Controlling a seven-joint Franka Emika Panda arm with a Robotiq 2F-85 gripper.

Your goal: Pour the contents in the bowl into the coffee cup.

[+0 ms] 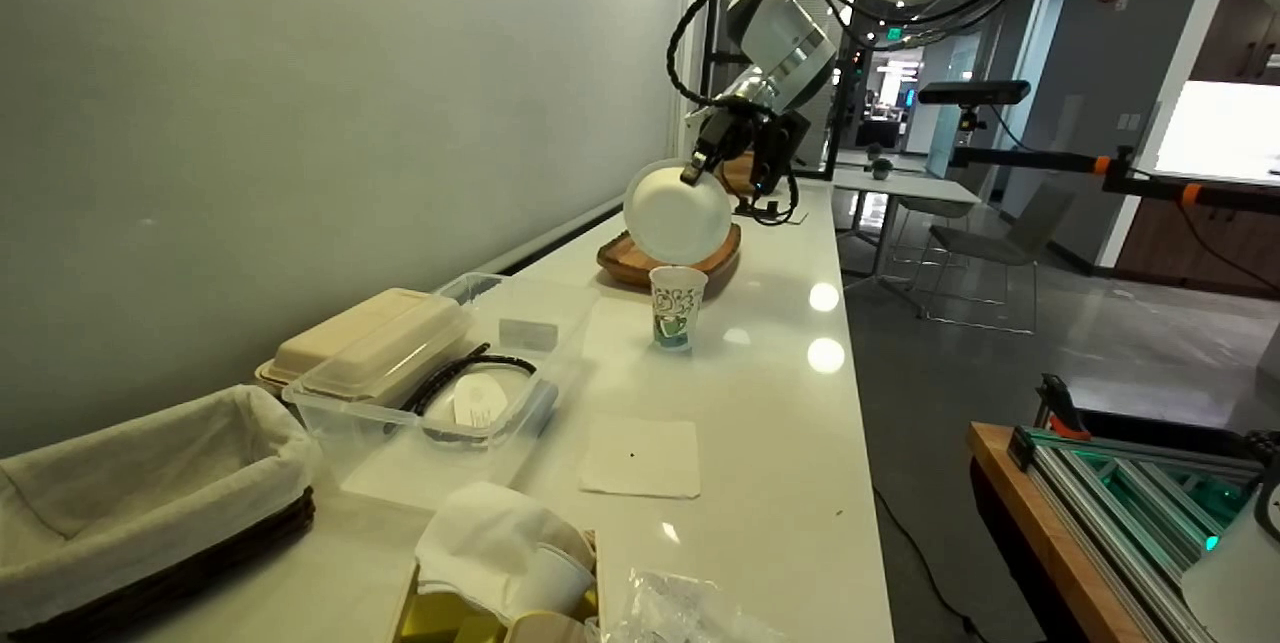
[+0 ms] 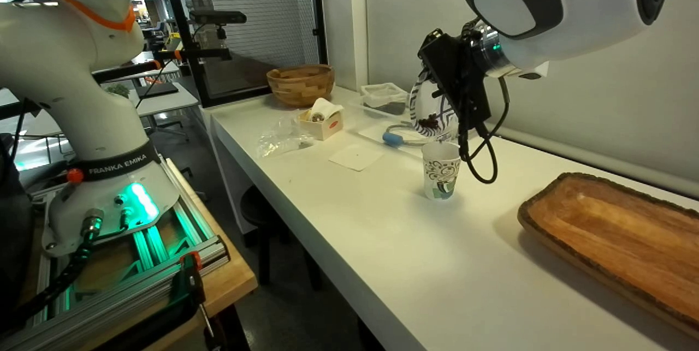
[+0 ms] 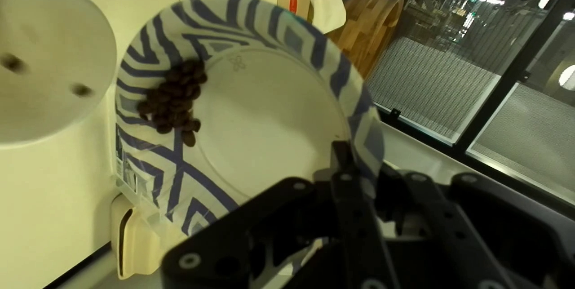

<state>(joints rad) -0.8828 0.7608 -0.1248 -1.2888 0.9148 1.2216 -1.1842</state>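
The bowl [image 3: 269, 113], white with a bluish pattern, is held tilted steeply by its rim in my gripper [image 3: 359, 163]. Brown beans [image 3: 170, 98] are gathered at the bowl's lower side. The white paper coffee cup [image 3: 54, 100] shows beside the bowl's low edge, with two blurred dark spots over its mouth. In both exterior views the cup [image 1: 676, 308] [image 2: 441, 173] stands upright on the table, with the bowl [image 1: 677, 215] [image 2: 427, 101] just above it. The bowl's pale outside faces the camera in an exterior view, where my gripper [image 1: 692, 173] grips its upper edge.
A brown wooden tray [image 2: 617, 220] lies near the cup. A clear plastic container [image 1: 400, 463] with a cable inside and a cloth-lined basket [image 1: 150, 503] stand along the wall. A napkin [image 1: 642, 460], a small box [image 2: 327, 128] and a plastic bag [image 2: 281, 141] are on the table.
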